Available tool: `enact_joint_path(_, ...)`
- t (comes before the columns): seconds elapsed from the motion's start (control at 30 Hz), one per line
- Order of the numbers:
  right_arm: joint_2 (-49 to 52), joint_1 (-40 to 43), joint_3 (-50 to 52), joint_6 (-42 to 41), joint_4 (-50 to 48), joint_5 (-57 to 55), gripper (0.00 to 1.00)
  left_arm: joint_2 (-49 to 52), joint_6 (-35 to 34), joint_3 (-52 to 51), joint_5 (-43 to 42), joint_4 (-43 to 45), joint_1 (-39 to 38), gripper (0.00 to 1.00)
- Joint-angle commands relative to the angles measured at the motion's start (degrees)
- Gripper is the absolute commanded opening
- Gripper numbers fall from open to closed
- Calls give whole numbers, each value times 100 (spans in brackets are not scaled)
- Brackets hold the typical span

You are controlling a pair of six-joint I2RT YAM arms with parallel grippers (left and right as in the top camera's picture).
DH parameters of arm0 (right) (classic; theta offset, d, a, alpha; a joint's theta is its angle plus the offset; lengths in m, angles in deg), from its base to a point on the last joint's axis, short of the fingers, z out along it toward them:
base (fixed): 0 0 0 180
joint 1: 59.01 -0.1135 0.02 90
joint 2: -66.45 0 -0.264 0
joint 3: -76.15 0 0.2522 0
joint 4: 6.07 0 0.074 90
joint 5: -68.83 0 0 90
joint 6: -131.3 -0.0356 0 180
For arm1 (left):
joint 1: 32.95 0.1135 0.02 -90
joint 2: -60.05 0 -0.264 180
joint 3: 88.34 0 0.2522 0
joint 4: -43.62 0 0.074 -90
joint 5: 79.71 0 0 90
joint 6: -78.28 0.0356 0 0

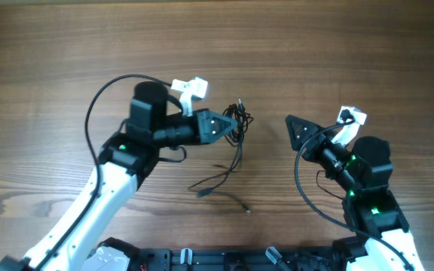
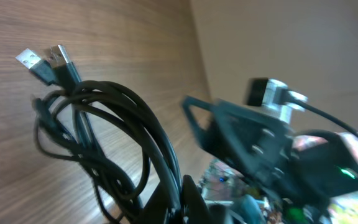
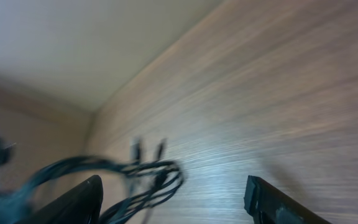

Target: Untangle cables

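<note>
In the closed left end effector (image 1: 233, 128), the cables (image 1: 239, 115).

The cables (image 1: 237, 119) sit roughly mid-table (image 1: 315, 45), bunched right at the tip of the left gripper (image 1: 230, 128). A couple of strands trail from the bundle back toward the arm bases. The right gripper (image 1: 296, 129) is off to the right of the bundle, apart from it, facing it.

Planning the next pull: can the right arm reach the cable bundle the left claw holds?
Probably yes: the right claw is open, facing the cable bundle, with only bare table between them.
</note>
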Motion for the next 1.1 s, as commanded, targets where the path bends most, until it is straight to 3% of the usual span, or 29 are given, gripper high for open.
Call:
enact_joint_path(0.0,-83,13,44,256,17,529,75,446,197,133,1097,15,-431,4)
enact_joint_path(0.1,-83,13,44,251,55,529,75,820,197,133,944,337,-654,4)
enact_joint_path(0.2,-83,13,44,339,52,538,76,1012,723,133,-205,1084,-765,4)
enact_joint_path(0.4,-83,13,44,2133,96,763,79,1010,1513,133,-2514,1139,-197,4)
enact_joint_path(0.5,-83,13,44,2378,120,527,79,1010,1523,133,-3263,1137,39,4)
enact_joint_path(0.6,-83,13,44,2385,179,439,77,1010,1523,133,-3331,1106,37,4)
enact_joint_path(0.67,-83,13,44,2271,195,695,67,1010,1526,133,-3327,1091,37,4)
enact_joint_path(0.83,-96,13,42,857,275,1729,56,1010,1523,133,-2640,929,37,4)
enact_joint_path(1.07,-444,15,42,-87,638,2304,62,1010,1556,133,-2223,839,37,4)
